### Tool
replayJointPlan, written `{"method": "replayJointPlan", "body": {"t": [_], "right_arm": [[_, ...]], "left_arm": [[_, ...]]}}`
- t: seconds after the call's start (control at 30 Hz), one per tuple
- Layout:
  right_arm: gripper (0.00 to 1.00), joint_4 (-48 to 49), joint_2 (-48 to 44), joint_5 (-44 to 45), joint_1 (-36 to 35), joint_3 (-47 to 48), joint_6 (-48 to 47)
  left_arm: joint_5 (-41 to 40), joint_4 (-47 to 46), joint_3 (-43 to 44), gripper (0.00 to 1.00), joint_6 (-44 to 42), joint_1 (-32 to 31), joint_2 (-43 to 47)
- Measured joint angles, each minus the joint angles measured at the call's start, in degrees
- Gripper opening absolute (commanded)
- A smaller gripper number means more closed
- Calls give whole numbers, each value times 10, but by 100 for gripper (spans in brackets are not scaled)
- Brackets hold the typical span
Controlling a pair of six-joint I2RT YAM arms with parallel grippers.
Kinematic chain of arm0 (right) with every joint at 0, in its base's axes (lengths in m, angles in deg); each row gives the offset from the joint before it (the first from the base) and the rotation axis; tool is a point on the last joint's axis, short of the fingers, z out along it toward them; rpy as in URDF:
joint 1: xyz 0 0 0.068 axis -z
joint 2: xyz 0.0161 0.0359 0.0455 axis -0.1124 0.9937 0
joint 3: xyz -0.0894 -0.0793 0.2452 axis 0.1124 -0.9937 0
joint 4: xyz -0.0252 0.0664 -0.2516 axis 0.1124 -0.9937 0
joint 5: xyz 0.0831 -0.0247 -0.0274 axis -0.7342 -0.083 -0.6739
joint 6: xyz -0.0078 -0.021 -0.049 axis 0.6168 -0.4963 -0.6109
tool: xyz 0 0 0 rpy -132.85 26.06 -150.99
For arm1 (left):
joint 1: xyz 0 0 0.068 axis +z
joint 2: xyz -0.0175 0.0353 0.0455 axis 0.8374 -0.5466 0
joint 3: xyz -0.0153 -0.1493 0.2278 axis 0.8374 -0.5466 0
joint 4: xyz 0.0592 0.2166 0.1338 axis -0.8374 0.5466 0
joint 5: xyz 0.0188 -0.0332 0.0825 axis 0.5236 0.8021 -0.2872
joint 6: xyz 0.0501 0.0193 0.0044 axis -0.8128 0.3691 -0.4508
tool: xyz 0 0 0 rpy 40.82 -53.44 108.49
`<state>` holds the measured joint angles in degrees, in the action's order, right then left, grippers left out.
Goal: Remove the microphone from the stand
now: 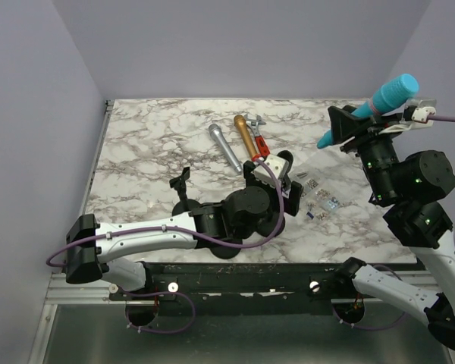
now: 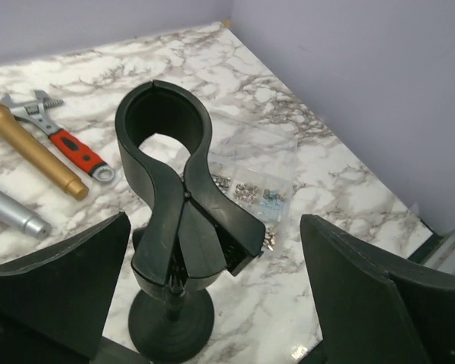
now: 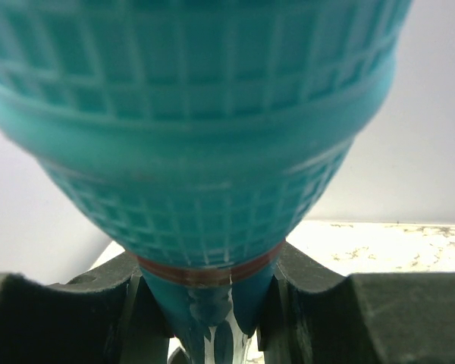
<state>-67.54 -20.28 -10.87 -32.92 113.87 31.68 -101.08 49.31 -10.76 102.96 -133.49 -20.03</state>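
Upper right, the right tool clamps the teal microphone; the left tool stands open astride the empty stand.

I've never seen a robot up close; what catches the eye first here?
A bright teal microphone, held high at the far right in the right pincer, shut around its handle. Below, the left pincer stands open on either side of an empty black stand, with a silver microphone and a gold microphone on the marble table beyond.
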Motion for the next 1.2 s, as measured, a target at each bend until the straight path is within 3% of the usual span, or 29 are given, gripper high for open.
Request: {"method": "replayJointPlan", "body": {"t": [0.4, 0.67, 0.87, 1.07, 1.2], "right_arm": [[3, -30, -9, 1, 0, -32, 9], [6, -49, -5, -35, 0, -26, 25], [6, -58, 39, -193, 0, 16, 76], [5, -9, 108, -381, 0, 25, 168], [5, 43, 135, -452, 1, -11, 232]], "left_arm": [[82, 119, 64, 98, 52, 24, 51], [271, 124, 30, 99, 68, 112, 159], [447, 92, 28, 97, 90, 198, 205], [569, 85, 52, 77, 102, 223, 187], [603, 100, 50, 66, 111, 230, 183]]}}
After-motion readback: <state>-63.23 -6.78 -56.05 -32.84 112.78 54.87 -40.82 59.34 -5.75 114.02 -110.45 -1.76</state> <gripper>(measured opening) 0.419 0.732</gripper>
